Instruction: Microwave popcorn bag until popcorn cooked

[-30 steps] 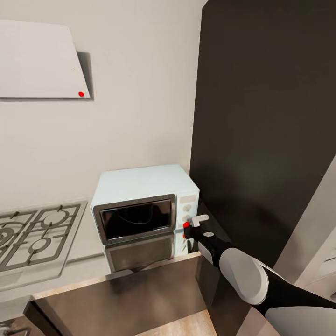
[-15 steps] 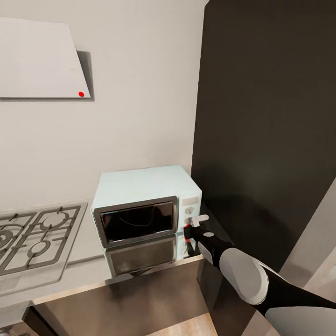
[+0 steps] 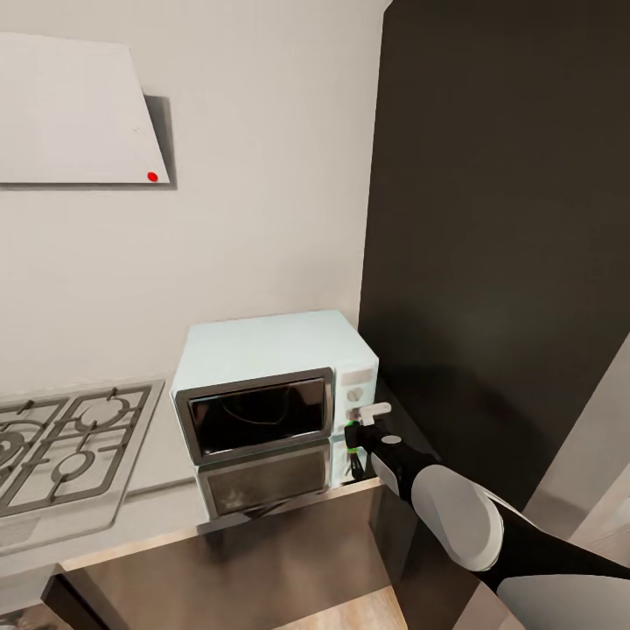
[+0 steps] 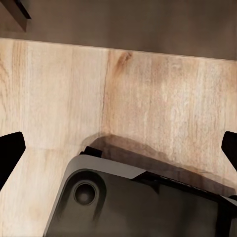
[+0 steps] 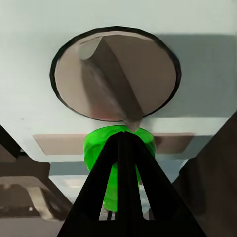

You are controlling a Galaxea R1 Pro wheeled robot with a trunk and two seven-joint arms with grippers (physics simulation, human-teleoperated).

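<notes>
The pale-blue microwave (image 3: 271,350) stands on the grey countertop (image 3: 157,499) with its dark glass door (image 3: 255,416) closed. My right gripper (image 3: 353,430) is at the lower part of the side control strip (image 3: 354,398). In the right wrist view its black fingers (image 5: 106,192) are shut together, their tip (image 5: 122,137) against a glowing green button (image 5: 98,148) just under a round knob (image 5: 116,74). The popcorn bag and popcorn are hidden; the dark glass shows nothing clear. My left gripper (image 4: 118,148) hangs open over the wood floor (image 4: 148,89).
A steel gas hob (image 3: 61,446) with grey grates lies left of the microwave. A tall dark cabinet (image 3: 499,219) rises right beside it. A white hood (image 3: 70,114) hangs on the wall above. The robot's dark base (image 4: 138,202) sits under the left gripper.
The light at my right gripper's tip has turned from red to green. The gripper stays at the control strip. The camera shifted slightly a second ago.
</notes>
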